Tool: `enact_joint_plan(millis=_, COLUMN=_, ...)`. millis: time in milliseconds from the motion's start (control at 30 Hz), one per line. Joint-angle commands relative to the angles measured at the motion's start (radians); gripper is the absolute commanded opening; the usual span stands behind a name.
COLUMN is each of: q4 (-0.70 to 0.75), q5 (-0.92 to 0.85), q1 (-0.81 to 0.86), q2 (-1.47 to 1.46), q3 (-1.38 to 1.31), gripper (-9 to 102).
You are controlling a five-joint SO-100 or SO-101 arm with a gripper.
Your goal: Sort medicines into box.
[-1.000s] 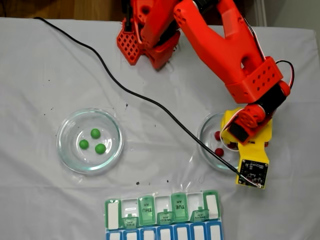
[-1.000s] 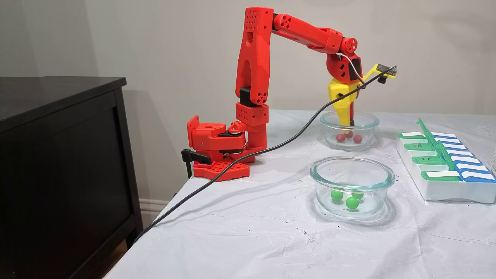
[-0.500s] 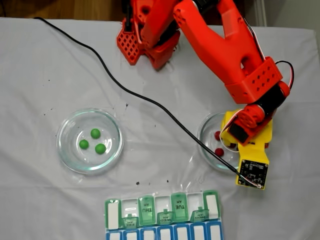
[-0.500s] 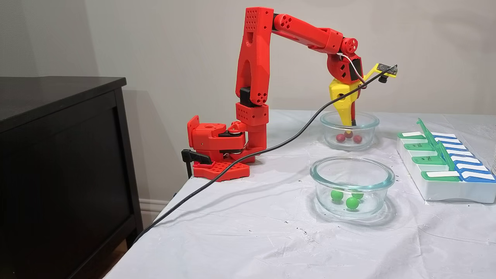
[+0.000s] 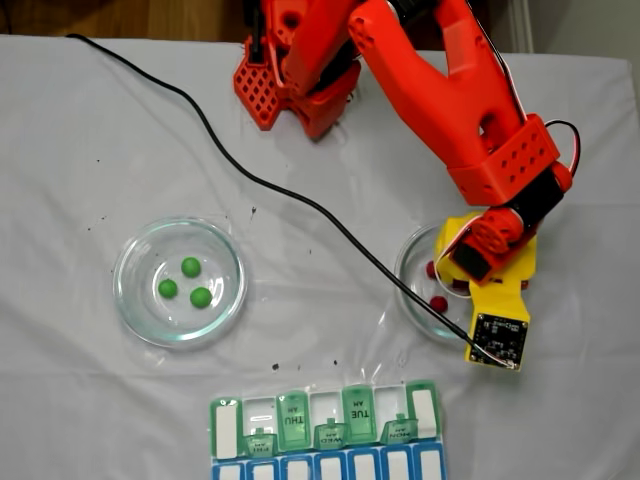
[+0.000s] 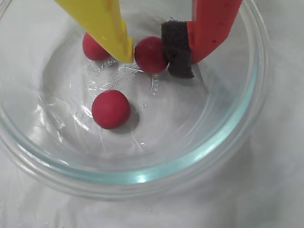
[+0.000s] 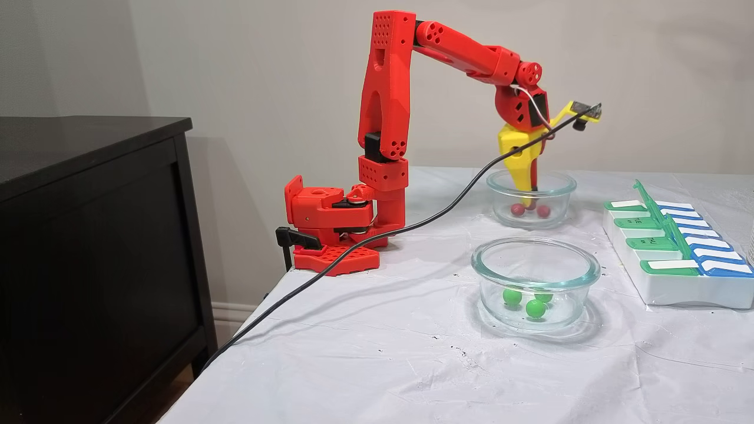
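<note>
Three red medicines lie in a clear glass dish (image 6: pixel 228 142). My gripper (image 6: pixel 150 58) reaches down into that dish. Its yellow finger (image 6: pixel 109 23) and the black pad (image 6: pixel 176 50) of its red finger touch one red ball (image 6: pixel 151 51) from either side, so the gripper is shut on it at the dish floor. The other two red balls (image 6: pixel 110 109) (image 6: pixel 94 46) lie loose beside it. In a fixed view the gripper (image 7: pixel 528 199) stands inside the far dish (image 7: pixel 556 182). Three green medicines (image 5: pixel 190 266) sit in the left dish (image 5: pixel 130 300). The box (image 5: pixel 325 420) lies at the table's near edge with some green lids raised.
A black cable (image 5: pixel 250 180) runs across the white cloth to the wrist camera (image 5: pixel 497 340). The arm's red base (image 5: pixel 290 80) stands at the far edge of the table. A dark cabinet (image 7: pixel 88 235) stands beside the table.
The wrist has shifted slightly toward the arm's base and sunk a little deeper into the dish of red balls. The green balls and the box have not moved.
</note>
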Motion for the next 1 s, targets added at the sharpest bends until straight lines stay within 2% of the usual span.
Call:
enact_joint_plan(millis=0, q4=-0.023, q5=0.006, q1=-0.029, q2=0.054, q3=-0.021, gripper=15)
enact_joint_plan(millis=400, q4=-0.029, q5=0.014, q1=-0.043, q2=0.029, q3=-0.02, gripper=13)
enact_joint_plan(millis=500, q4=-0.026, q5=0.011, q1=-0.043, q2=0.023, q3=-0.026, gripper=2)
enact_joint_plan(millis=633, q4=0.002, q5=-0.014, q1=-0.048, q2=-0.011, q3=-0.06, gripper=0)
enact_joint_plan(millis=833, q4=0.114, q5=-0.018, q1=0.017, q2=0.029, q3=-0.199, gripper=0)
enact_joint_plan(millis=967, q4=0.267, q5=-0.015, q1=0.095, q2=0.06, q3=-0.387, gripper=0)
